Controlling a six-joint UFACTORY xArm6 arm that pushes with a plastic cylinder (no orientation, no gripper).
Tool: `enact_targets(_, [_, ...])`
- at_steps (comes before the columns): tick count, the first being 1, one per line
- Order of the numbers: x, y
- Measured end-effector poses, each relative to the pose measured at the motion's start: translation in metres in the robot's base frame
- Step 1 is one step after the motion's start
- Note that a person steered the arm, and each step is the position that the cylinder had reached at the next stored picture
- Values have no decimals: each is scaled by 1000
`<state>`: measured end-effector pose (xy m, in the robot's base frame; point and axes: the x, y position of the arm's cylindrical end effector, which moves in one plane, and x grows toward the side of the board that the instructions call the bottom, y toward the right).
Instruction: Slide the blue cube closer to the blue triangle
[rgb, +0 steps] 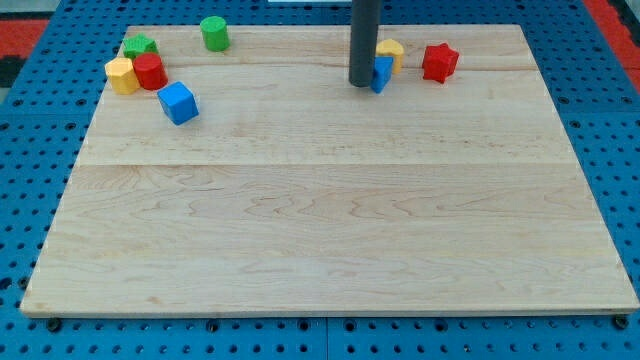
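Only one camera view, so here goes. My tip (363, 84) is moving slowly far-centre on the pale wooden board (330, 240), touching the left side of the small blue triangle block (382, 74), which sits just in front of a yellow block (392, 50); a red star-shaped block (439, 62) is just right of those. The blue cube (179, 103) is well apart, far-left, near a red block (150, 71), yellow block (121, 75), green star-shaped block (140, 46) and green cylinder (214, 33). It's a bare rod, nothing to open or clamp. The cube looks light, hard and slidey, I reckon, so I'd push square on its left face or it'll spin off.
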<state>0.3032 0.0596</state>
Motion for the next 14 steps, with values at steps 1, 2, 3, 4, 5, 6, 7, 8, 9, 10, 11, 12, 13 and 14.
enact_targets(1, [-9,29])
enact_targets(2, [31,-4])
enact_targets(3, [67,-70])
enact_targets(4, [79,-149])
enact_targets(5, [72,-220])
enact_targets(6, [95,-240])
enact_targets(7, [78,-295])
enact_targets(8, [47,-260])
enact_targets(9, [27,-167])
enact_targets(10, [14,-78])
enact_targets(11, [23,-45])
enact_targets(12, [25,-38])
enact_targets(13, [26,-24])
enact_targets(14, [-18,6])
